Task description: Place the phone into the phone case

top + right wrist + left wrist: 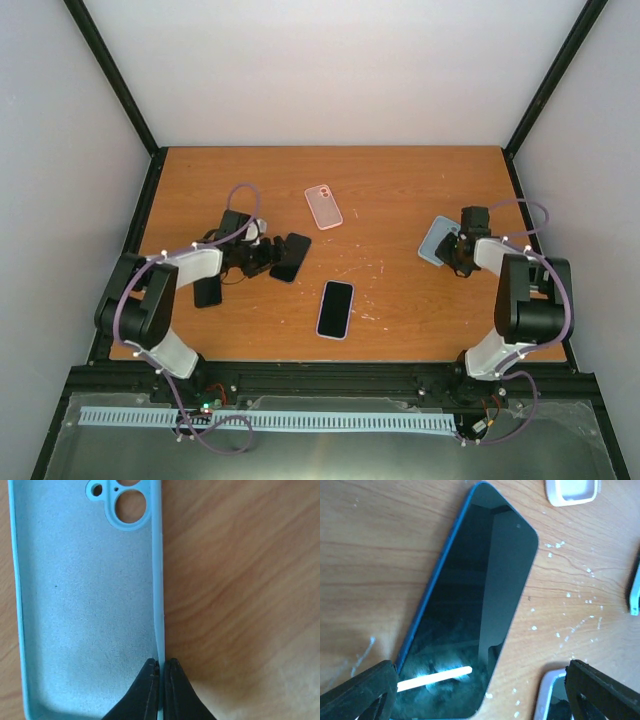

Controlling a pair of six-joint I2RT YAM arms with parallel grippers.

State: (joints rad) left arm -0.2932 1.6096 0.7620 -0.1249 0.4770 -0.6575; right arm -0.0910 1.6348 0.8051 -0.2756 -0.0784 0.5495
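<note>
Phone (290,257), dark with a blue rim, is seen lying flat on the table (400,190). In the left wrist view its near end is cut off between the spread, released fingers of the left end effector (262,257). At 3 o'clock, well apart, the light blue phone case (85,605) is partly hidden, its side wall clenched by the right end effector (160,672). Around the phone are noted a pink case (323,207) at 1 o'clock, a cased phone (336,309) at 5 o'clock, and a black phone (207,291) at 8 o'clock, partly covered by the left arm (190,262).
</note>
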